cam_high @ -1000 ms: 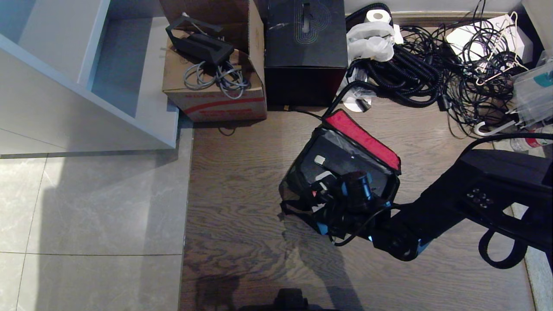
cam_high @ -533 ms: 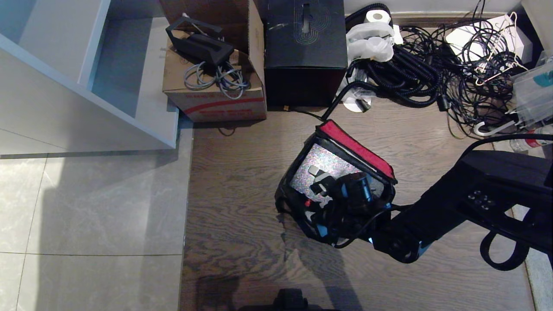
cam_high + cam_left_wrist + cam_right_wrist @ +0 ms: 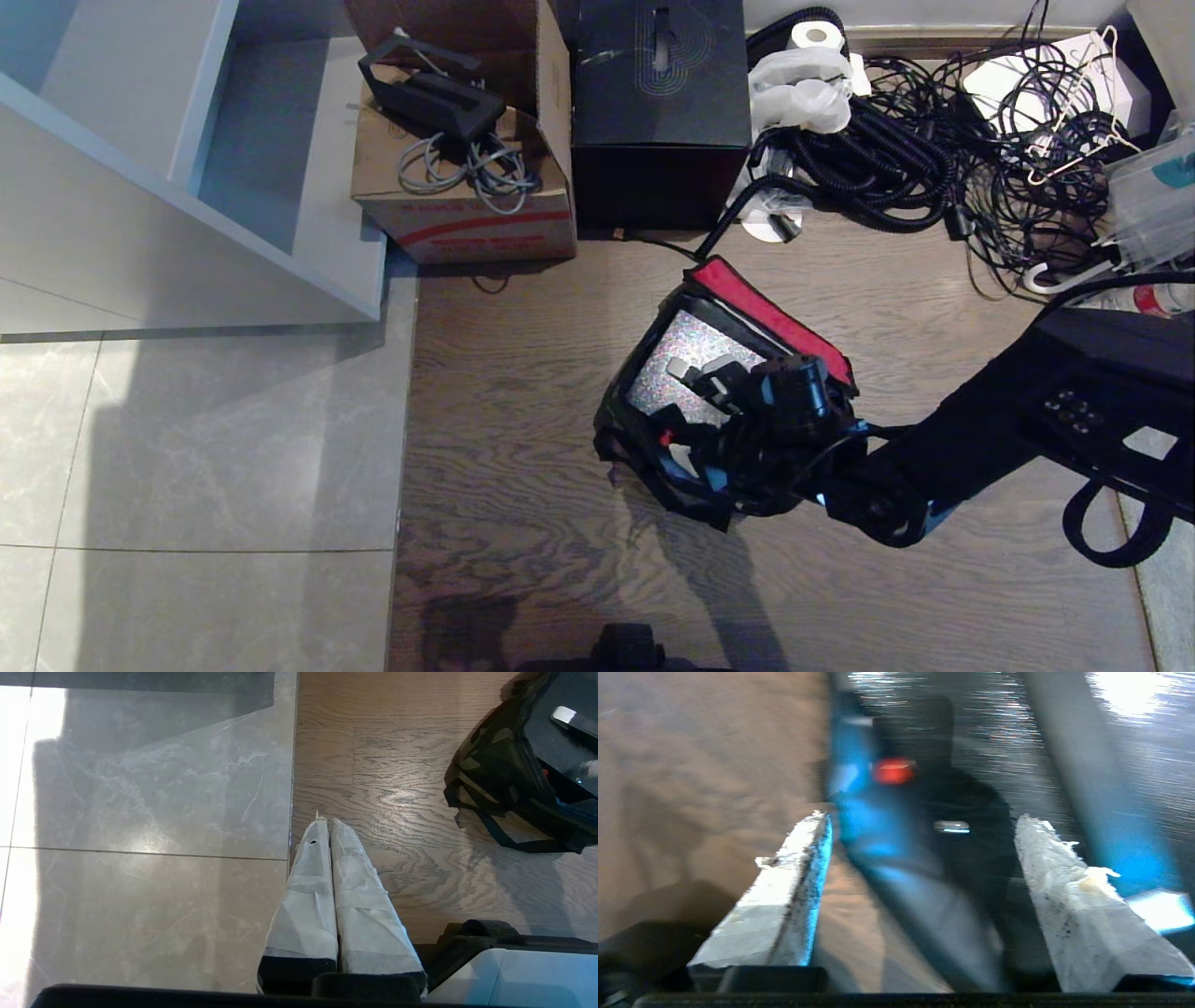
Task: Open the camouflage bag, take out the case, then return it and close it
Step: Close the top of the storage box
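The camouflage bag [image 3: 624, 446] stands open on the wooden floor, its red-lined lid [image 3: 767, 313] folded back. Inside sits the case [image 3: 674, 357], its glittery top showing. My right gripper [image 3: 698, 418] hovers over the bag's near half, open; in the right wrist view [image 3: 924, 819] its taped fingers [image 3: 784, 896] stand wide apart, with only a blurred dark strap and a small silver piece [image 3: 951, 826] beyond them. The left gripper [image 3: 325, 821] is parked high over the floor, shut and empty. The bag [image 3: 490, 774] and the case [image 3: 546, 742] lie to its side.
Behind the bag stand a brown cardboard box [image 3: 467, 187] holding cables and a larger black box with a swirl emblem [image 3: 661, 103]. A tangle of black cables and hoses [image 3: 934, 159] fills the far right. A white shelf unit [image 3: 187, 187] stands at the left.
The right gripper has gone from shut to open and let go of the case's handle. The case has settled into the bag, and the right arm has drawn slightly to the right.
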Robot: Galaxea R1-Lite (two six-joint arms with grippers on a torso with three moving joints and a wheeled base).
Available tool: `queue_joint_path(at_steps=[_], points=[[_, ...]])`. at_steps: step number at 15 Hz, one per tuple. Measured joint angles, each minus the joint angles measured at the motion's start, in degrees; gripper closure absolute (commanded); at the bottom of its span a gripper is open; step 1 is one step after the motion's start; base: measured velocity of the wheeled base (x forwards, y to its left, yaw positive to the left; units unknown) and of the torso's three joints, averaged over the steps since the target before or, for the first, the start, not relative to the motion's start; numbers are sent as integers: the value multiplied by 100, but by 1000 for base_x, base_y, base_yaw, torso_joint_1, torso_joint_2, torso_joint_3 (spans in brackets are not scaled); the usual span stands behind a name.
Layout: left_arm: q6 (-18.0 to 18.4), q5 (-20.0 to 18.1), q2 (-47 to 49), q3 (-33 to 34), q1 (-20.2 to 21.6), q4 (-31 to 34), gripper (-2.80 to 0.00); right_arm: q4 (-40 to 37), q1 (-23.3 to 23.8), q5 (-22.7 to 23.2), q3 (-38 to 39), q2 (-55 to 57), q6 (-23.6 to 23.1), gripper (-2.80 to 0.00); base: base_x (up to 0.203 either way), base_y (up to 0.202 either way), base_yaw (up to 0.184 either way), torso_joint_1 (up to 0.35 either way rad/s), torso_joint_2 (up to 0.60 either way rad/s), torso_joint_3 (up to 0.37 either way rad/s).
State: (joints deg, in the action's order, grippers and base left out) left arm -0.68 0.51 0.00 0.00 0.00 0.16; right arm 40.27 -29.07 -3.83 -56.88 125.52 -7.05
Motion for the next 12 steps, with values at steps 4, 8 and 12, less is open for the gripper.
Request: queue_joint_path(at_steps=[4, 8, 12], points=[[0, 0, 0, 0, 0, 2, 0, -456, 825, 64, -23, -146, 348, -280, 0, 0, 0, 0, 0, 0], [-1, 0, 0, 0, -2, 2, 0, -484, 1513, 728, -116, -326, 1935, -280, 0, 0, 0, 0, 0, 0], [0, 0, 0, 0, 0, 2, 0, -527, 1882, 846, -11, -652, 3640, -280, 0, 0, 0, 0, 0, 0]])
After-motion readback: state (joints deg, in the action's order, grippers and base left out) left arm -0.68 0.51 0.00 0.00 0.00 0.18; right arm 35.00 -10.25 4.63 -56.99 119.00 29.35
